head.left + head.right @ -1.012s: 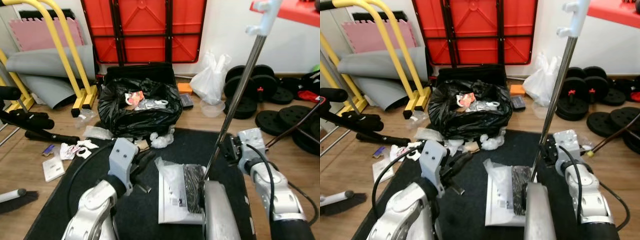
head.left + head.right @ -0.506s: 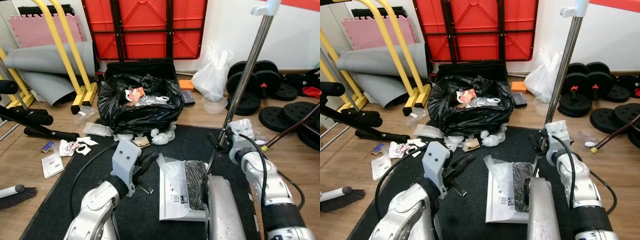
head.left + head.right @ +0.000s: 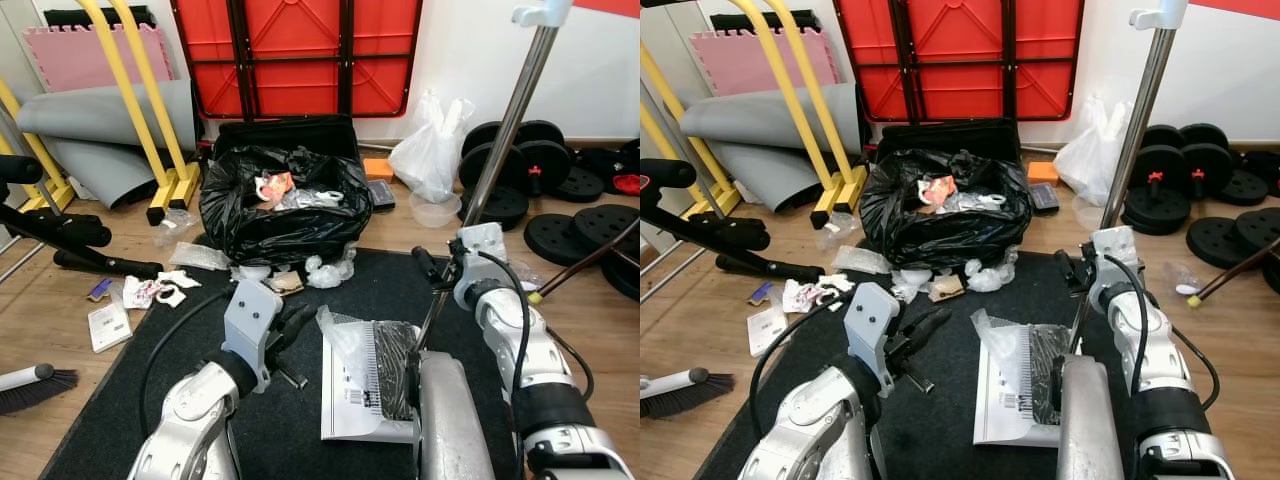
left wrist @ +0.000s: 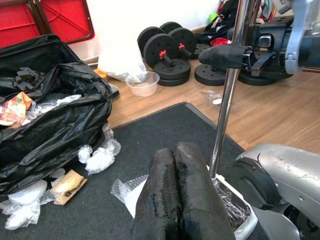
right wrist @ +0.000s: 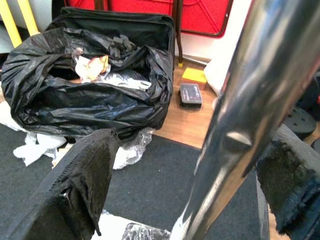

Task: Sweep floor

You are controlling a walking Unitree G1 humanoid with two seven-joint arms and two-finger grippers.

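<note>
A white dustpan (image 3: 352,412) stands on the black mat (image 3: 120,400), holding crumpled plastic wrap and a black wad. Its long metal pole (image 3: 500,140) rises to the upper right. My right gripper (image 3: 440,270) is open at mid-height on the pole, with one black finger (image 5: 85,175) on each side and gaps between them and the metal. My left gripper (image 3: 290,330) hovers low over the mat left of the dustpan. Its fingers (image 4: 179,165) are pressed together, shut on nothing. A hand brush (image 3: 35,385) lies on the wood floor at far left.
A stuffed black bin bag (image 3: 280,205) sits beyond the mat, with paper scraps (image 3: 150,293) and crumpled plastic (image 3: 325,270) around it. Weight plates (image 3: 590,235) lie at right. A yellow frame (image 3: 165,190) and a black exercise bar (image 3: 60,230) stand at left. A white bag (image 3: 430,155) leans on the wall.
The pole still leans about as before. My right gripper has shifted left around it, one finger showing past the pole. The view has moved slightly; my left arm holds still.
</note>
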